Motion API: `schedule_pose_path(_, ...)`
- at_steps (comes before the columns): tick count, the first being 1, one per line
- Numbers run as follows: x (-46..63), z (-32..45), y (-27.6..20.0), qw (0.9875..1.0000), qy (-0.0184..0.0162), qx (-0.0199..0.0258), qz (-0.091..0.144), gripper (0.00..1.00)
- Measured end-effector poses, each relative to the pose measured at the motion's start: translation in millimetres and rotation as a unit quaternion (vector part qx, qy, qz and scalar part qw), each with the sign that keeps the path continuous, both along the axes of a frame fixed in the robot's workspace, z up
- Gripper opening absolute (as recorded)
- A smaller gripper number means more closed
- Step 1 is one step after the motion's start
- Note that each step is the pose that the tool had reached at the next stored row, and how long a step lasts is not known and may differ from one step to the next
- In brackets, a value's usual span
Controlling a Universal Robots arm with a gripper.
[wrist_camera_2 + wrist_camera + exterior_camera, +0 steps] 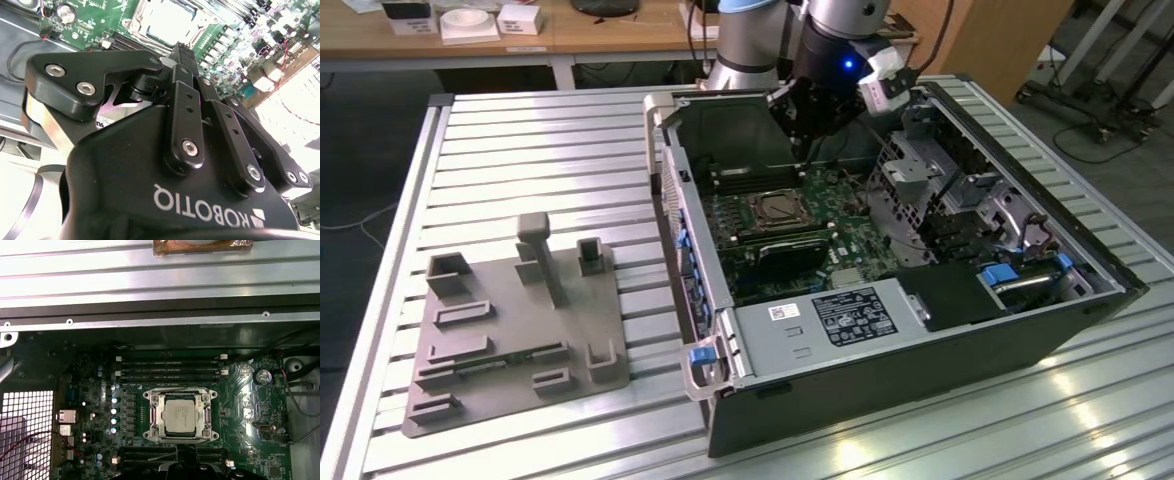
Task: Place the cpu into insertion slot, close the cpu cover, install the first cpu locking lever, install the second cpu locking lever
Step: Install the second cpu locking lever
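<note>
Silvery-beige cpu (180, 412) already sits in the insertion slot (152, 415) under the cpu cover (206, 415), tool (184, 52) hovering just above with fingers pressed together, holding nothing.

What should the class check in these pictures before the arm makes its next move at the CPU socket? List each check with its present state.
1. cpu seated in the insertion slot: ok, it lies flat and square in the first wrist view.
2. cpu cover down: ok as far as it shows, the frame lies around the chip.
3. Both locking levers latched: cannot tell, too fine to make out.
4. gripper off the board: ok, in the exterior view it hangs above the motherboard.
5. Access: ok, the computer case lies open on top.
</note>
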State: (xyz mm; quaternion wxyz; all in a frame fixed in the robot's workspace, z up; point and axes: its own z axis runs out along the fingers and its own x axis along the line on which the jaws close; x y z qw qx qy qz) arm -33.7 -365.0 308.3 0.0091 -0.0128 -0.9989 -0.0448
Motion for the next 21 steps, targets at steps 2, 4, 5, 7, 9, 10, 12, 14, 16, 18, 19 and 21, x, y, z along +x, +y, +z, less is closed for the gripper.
schedule_pose_path(2, 0.0, -0.1, 0.0, 1.0, 0.0, 0.0, 0.0, 0.1)
schedule_pose_path(4, 0.0, -0.2, 0.0, 1.0, 0.0, 0.0, 0.0, 0.1)
schedule_pose_path(5, 0.0, -0.2, 0.0, 1.0, 0.0, 0.0, 0.0, 0.1)
schedule_pose_path(7, 0.0, -0.4, 0.0, 1.0, 0.0, 0.0, 0.0, 0.1)
schedule_pose_path(9, 0.0, -0.9, 0.0, 1.0, 0.0, 0.0001, 0.0, 0.1)
schedule_pose_path(10, 0.0, -1.4, 0.0, 1.0, -0.0001, 0.0002, 0.0, 0.1)
schedule_pose_path(12, 0.0, -3.0, 0.0, 1.0, 0.0, 0.0, 0.0, 0.1)
schedule_pose_path(14, 0.0, -5.4, 0.0, 1.0, 0.0, 0.0001, 0.0, 0.1)
schedule_pose_path(16, 0.0, -8.2, 0.0, 1.0, 0.0, 0.0, 0.0, 0.1)
schedule_pose_path(18, 0.0, -10.9, 0.0, 1.0, 0.0, 0.0, 0.0, 0.1)
schedule_pose_path(19, 0.0, -12.2, 0.0, 1.0, 0.0, 0.0, 0.0, 0.1)
schedule_pose_path(21, 0.0, -14.8, 0.0, 1.0, 0.0, 0.0, 0.0, 0.1)
